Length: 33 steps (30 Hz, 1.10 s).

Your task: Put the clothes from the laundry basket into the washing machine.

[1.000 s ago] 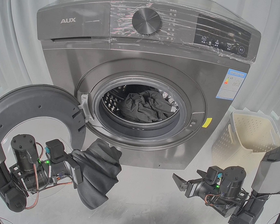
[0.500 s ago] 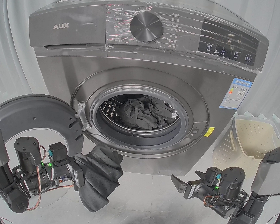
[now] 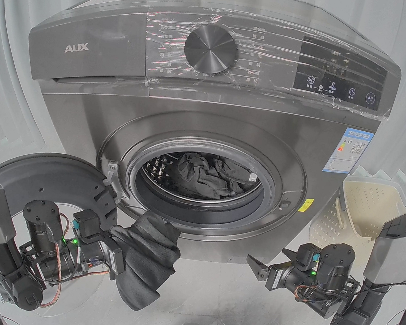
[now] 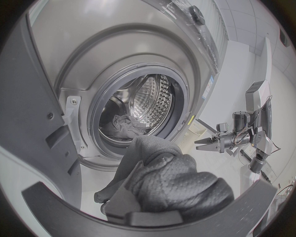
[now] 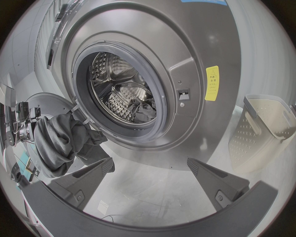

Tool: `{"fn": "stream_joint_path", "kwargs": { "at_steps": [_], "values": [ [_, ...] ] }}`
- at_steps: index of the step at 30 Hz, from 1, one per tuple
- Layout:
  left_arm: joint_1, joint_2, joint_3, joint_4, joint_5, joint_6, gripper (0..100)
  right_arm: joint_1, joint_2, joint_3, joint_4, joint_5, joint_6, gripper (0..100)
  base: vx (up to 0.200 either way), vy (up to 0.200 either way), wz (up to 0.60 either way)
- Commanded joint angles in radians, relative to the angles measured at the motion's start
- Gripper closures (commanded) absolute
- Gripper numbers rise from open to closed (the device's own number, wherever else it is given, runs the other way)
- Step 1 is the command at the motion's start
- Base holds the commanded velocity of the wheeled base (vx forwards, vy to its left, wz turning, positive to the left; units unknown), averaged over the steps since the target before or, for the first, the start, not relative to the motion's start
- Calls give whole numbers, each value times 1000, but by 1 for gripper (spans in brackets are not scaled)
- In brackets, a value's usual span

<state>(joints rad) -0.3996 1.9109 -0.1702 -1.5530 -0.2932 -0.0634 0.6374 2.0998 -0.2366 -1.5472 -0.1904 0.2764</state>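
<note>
Pale grey flooring and white pleated curtaining are seen around a silver-grey front-loading washing machine, whose round door is swung wide open to the robot's left. A crumpled black garment is already lodged in the steel drum.

The left claw is closed on a dark grey knitted garment. It is held low, just below and left of the porthole rim, with a long fold hanging toward the floor. The right claw is spread wide and nothing is held in it. A cream perforated plastic laundry basket stands beside the machine's right side; no clothes can be made out in it.

If the bundle is pushed in from this height, the hanging fold is likely to be snagged on that rim or on the door hinge, or left trailing outside. With only a shallow pinch, the garment could be dropped on the floor.
</note>
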Motion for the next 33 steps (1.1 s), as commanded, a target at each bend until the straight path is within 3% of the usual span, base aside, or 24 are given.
{"fn": "stream_joint_path", "kwargs": {
  "at_steps": [1,13,19,22,25,27,30,33],
  "values": [
    [-4,11,0,-1,0,1,100,1,-1,0,-1,0,0,0,0,0,0],
    [-24,22,9,-2,3,13,100,10,-12,2,-1,0,0,0,0,0,0],
    [-79,20,-22,-2,12,10,100,44,-27,0,-1,-3,0,0,0,0,0],
    [-127,37,-71,-1,35,5,100,57,-29,0,-1,-4,0,0,0,0,0],
    [-170,146,-189,-1,144,22,100,65,-30,0,-1,-6,0,0,0,0,0],
    [-179,180,-233,1,138,19,100,67,-32,0,-1,-6,0,0,0,0,0],
    [-185,231,-293,1,82,14,100,80,-32,2,-1,-7,0,0,0,0,0],
    [-197,284,-374,1,82,7,100,84,-34,2,-1,-7,0,0,0,0,0]
  ]
}}
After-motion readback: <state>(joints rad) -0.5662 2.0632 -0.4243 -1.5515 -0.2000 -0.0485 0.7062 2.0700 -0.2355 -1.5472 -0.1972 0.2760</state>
